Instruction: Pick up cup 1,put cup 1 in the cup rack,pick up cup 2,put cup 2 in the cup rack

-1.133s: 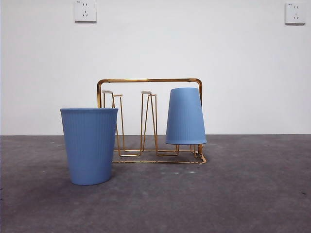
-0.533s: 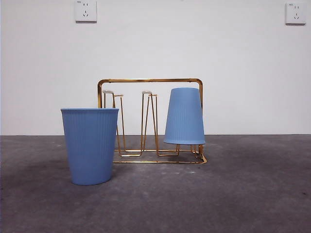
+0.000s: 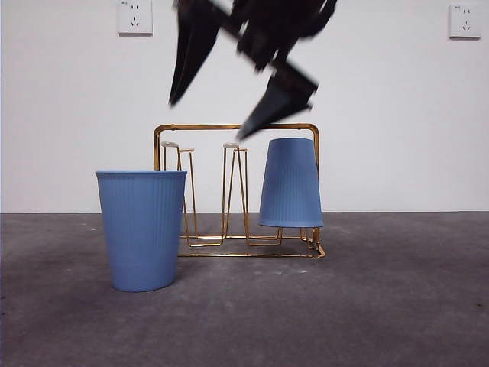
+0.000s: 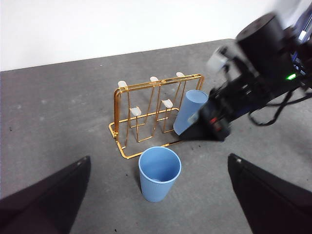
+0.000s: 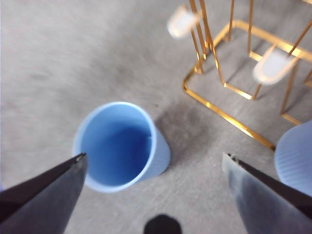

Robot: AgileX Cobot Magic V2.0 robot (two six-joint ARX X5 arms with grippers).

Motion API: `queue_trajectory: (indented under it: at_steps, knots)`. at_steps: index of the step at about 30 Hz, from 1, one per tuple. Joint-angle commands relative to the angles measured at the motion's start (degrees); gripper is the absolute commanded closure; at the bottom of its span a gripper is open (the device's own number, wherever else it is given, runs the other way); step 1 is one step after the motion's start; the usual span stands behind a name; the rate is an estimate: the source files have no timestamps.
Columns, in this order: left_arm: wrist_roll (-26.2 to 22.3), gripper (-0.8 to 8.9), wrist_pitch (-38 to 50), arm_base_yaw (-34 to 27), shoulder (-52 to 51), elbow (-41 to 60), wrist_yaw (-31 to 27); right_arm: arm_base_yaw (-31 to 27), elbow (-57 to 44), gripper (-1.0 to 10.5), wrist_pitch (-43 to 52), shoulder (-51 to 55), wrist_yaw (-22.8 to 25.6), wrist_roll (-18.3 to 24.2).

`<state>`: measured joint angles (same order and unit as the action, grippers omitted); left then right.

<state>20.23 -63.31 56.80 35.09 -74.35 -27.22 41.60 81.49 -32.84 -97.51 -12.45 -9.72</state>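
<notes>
Cup 2 (image 3: 141,229) stands upright, mouth up, on the near left of the surface (image 3: 367,306), just in front of the cup rack (image 3: 235,191). Bare room lies all round it. Cup 1 (image 3: 290,183) sits inverted on the rack's right peg, leaving five pegs free. Above, the right pincer (image 3: 210,118) hangs released; the left pincer (image 4: 158,195) waits released, well off.

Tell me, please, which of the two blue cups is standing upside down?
The cup on the rack, mouth down over a peg of the cup rack; the other cup stands mouth up.
</notes>
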Motion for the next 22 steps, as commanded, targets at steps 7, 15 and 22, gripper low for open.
queue_trajectory:
  at_steps: [7, 15, 22]
  knots:
    - [0.6, 3.43, 0.2, 0.2, 0.1, 0.4, -0.3, 1.6, -0.4, 4.7, 5.9, -8.0, -0.2, -3.7]
    - [0.6, 3.43, 0.2, 0.2, 0.1, 0.4, -0.3, 3.8, -0.4, 5.4, 6.7, -12.2, 2.6, -4.3]
    - [0.8, 3.43, 0.2, 0.2, 0.1, 0.4, 0.2, 3.9, -0.4, 9.6, 7.7, -13.0, 2.6, -3.7]
